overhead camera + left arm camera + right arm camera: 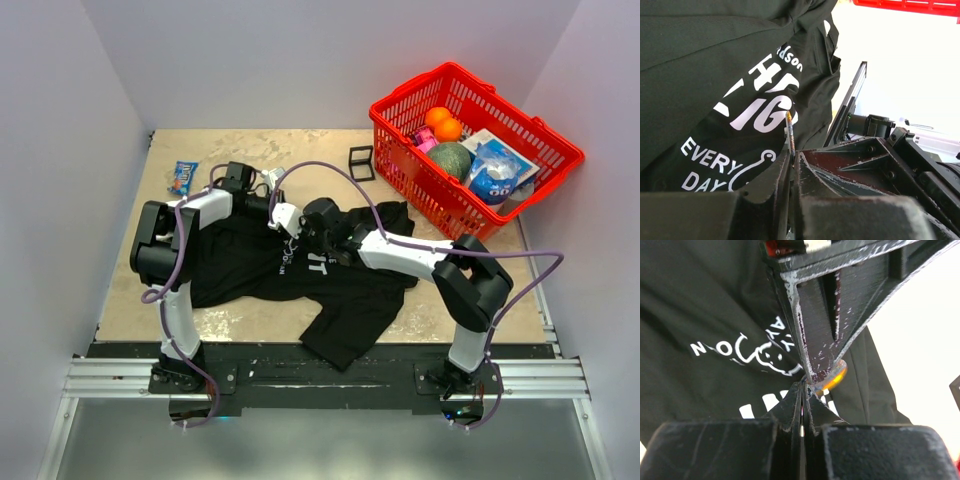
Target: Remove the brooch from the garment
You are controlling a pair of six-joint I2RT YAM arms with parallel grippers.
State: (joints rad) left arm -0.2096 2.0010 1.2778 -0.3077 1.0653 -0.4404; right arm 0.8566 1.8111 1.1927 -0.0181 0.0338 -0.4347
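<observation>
The garment (240, 262) is a soft black T-shirt that lies crumpled and wrinkly on the flat, sandy-brown table (250, 150). One sleeve hangs near the front edge. Its chest has smooth white printed letters and a little smiling face. The two arms meet over these letters. The left gripper (791, 157) has hard, dark, scratched fingers that are almost closed. They pinch the brooch (834, 376) at their tips. The brooch is a small, flat, round piece. From the right wrist it looks pale with an orange shine. From the left wrist you only see its thin edge, like a little stick standing up in front of the letters. It sits right against the black cloth, but I cannot tell if it is pinned on or free. The right gripper (804, 390) has its dark fingers pressed tight together. Its tips are just under the brooch and touch the cloth. I cannot tell if any cloth is caught between them. Far at the back right stands a red plastic basket (420, 185) with walls full of holes. Near it is a black wire cube (361, 162), and on the left lies a shiny blue packet (182, 177).
</observation>
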